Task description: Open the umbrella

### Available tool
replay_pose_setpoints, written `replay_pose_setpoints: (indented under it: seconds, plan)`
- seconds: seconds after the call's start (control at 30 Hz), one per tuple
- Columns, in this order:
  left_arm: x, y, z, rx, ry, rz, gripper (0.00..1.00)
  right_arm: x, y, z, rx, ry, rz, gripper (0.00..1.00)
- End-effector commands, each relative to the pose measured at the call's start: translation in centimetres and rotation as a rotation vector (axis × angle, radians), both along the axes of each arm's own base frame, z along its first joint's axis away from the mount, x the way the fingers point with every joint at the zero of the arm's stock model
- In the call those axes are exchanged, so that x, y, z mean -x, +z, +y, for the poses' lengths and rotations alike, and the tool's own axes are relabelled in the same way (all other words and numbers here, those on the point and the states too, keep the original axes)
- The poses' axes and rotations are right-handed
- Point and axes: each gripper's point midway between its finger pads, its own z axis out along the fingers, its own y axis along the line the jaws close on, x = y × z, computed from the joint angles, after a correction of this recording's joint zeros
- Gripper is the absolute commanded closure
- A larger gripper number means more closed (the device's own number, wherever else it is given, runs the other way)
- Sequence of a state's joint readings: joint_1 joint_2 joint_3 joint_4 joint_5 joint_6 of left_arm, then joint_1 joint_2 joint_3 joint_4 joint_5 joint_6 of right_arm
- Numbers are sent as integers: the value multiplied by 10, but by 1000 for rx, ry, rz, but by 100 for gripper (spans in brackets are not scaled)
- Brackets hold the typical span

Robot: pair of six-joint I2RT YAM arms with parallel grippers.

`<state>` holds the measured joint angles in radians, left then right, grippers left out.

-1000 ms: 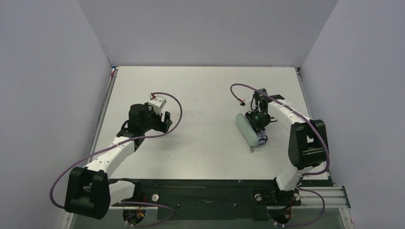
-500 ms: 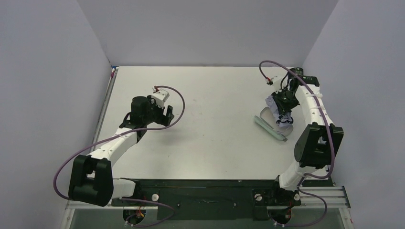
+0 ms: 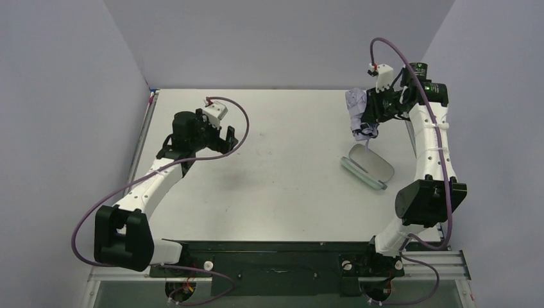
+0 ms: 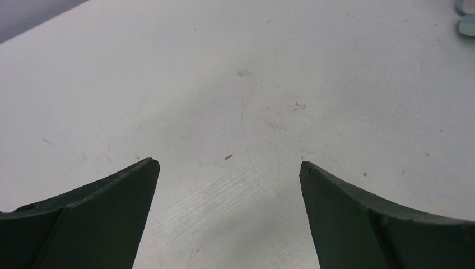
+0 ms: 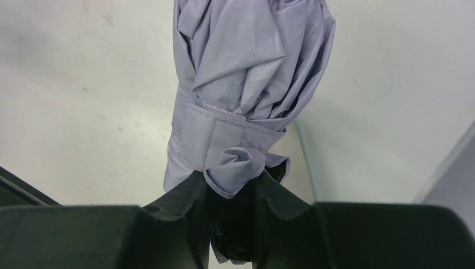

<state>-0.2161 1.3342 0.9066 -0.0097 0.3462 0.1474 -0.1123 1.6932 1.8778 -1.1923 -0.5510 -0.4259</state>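
The umbrella [image 3: 357, 110] is folded, a pale lilac-grey bundle held in the air above the table's far right. My right gripper [image 3: 370, 115] is shut on its near end. In the right wrist view the fabric [image 5: 246, 73] hangs away from the gripper [image 5: 232, 188], with its strap wrapped round it. Dark lining shows between the fingers. The handle and shaft are hidden. My left gripper [image 3: 226, 140] is open and empty over the table's left middle, and its wrist view [image 4: 225, 164] shows bare table between the fingers.
The mint-green oval zip case [image 3: 369, 165] lies open on the table below the umbrella. Its rim shows in the right wrist view [image 5: 305, 162] and at the top right corner of the left wrist view [image 4: 466, 15]. Grey walls stand on three sides.
My right gripper has lifted the umbrella out of the case, up and toward the far right. The case now lies open and a little to the right. My left gripper has moved slightly farther away.
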Motion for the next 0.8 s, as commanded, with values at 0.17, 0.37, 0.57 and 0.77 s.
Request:
replay_pose_setpoints:
  seconds: [0.17, 0.37, 0.57, 0.77]
  plan:
    - [-9, 84, -28, 119, -144, -29, 3, -29, 152, 101, -501, -4, -385, 100]
    - [-4, 139, -65, 367, -255, 12, 3, -13, 160, 170, -585, 68, -416, 100]
    - [8, 186, -105, 627, -394, 53, 2, 18, 137, 231, -616, 201, -364, 100]
    - [37, 192, -138, 733, -510, 126, 3, 33, 135, 257, -651, 245, -352, 100]
